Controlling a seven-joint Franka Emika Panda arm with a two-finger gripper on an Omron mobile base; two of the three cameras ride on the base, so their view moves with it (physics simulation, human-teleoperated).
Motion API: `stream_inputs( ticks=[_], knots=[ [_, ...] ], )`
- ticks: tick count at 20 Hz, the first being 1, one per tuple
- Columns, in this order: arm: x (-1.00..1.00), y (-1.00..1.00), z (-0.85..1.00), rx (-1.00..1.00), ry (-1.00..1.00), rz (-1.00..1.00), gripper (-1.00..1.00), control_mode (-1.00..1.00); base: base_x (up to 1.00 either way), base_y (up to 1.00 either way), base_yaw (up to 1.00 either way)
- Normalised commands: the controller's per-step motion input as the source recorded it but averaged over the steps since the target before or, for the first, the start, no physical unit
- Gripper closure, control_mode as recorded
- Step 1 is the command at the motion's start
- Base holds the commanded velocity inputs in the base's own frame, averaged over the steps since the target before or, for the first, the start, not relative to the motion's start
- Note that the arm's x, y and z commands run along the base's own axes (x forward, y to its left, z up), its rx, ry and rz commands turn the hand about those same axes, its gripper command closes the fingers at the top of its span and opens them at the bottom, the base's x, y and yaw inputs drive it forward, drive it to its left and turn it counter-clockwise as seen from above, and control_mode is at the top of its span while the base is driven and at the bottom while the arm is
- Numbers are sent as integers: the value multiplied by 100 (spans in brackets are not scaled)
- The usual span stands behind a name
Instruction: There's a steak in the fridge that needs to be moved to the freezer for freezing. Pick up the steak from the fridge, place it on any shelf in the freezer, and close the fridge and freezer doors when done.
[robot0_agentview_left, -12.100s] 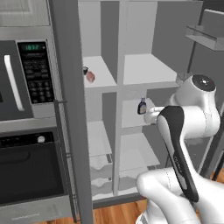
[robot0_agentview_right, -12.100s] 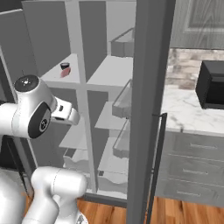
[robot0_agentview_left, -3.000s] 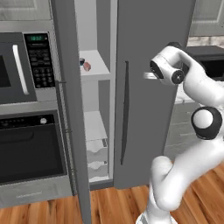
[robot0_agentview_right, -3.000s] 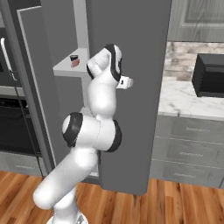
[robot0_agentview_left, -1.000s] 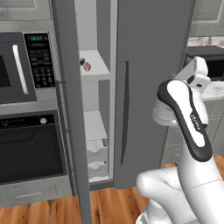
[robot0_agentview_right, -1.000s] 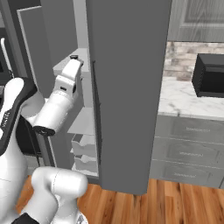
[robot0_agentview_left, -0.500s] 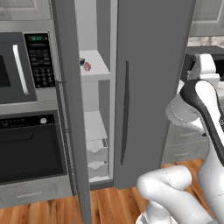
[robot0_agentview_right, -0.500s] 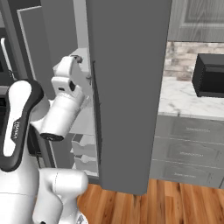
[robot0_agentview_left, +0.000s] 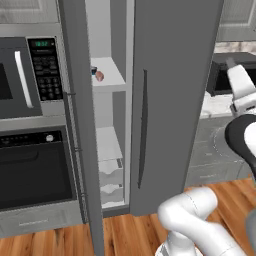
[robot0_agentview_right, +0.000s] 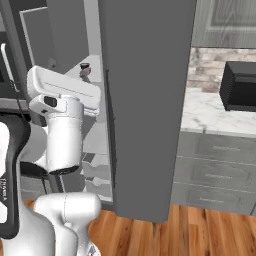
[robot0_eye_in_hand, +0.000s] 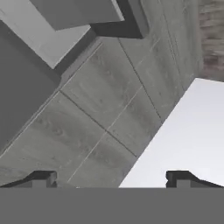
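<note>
The steak (robot0_agentview_left: 99, 76) is a small pinkish lump on an upper shelf of the freezer (robot0_agentview_left: 112, 150), beside a small dark cup (robot0_agentview_left: 93, 70); the right base view shows the steak (robot0_agentview_right: 85, 72) past the arm. The freezer door (robot0_agentview_left: 80, 150) stands open, seen edge-on. The wide fridge door (robot0_agentview_left: 175, 100) is shut, with its dark handle (robot0_agentview_left: 142, 130) facing me. My gripper (robot0_eye_in_hand: 111, 178) is open with nothing between its fingertips (robot0_eye_in_hand: 43, 177), well clear of the steak. My white arm (robot0_agentview_left: 240, 90) hangs to the right of the fridge.
A microwave (robot0_agentview_left: 30, 75) and a black oven (robot0_agentview_left: 35, 170) stand left of the freezer. Right of the fridge runs a marble counter (robot0_agentview_right: 215, 117) over grey drawers (robot0_agentview_right: 215, 165), carrying a black appliance (robot0_agentview_right: 240, 92). Wooden floor (robot0_agentview_left: 130, 235) lies in front.
My arm has drawn back from the fridge door, the hand drifting right in the left base view. The gripper stays open. Doors and steak have not moved.
</note>
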Motion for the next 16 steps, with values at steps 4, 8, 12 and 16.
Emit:
stream_inputs(
  ticks=[4,8,12,16],
  knots=[
    [-43,100,0,-100,-5,0,-100,-100,0,0,0],
    [-27,100,8,-91,0,0,-100,-100,0,0,0],
    [0,100,16,-64,-3,0,-100,-100,0,0,0],
    [0,100,-23,-70,4,0,-100,-100,0,0,0]
  ],
)
